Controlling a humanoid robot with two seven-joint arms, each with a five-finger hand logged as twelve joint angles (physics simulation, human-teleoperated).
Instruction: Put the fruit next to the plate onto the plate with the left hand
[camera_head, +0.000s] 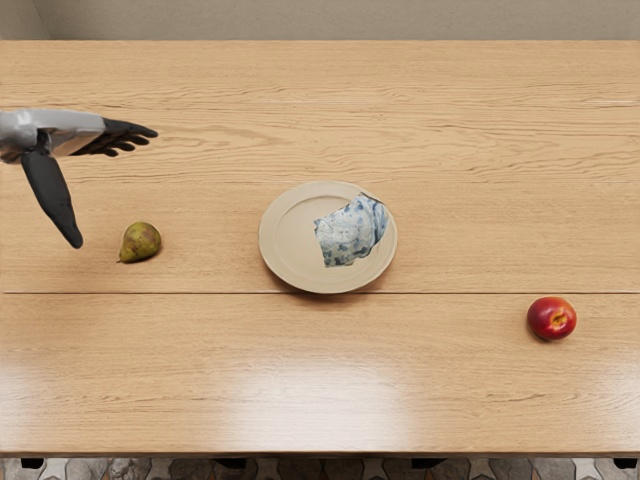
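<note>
Notably, a blue-white lump (350, 232) crowds the plate (288, 242); left hand (75, 135), fingers (128, 133) spread empty, near pear (140, 241).

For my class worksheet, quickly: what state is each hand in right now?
Left hand: open, holding nothing; the pear lies apart from it.
Right hand: not in view.
</note>
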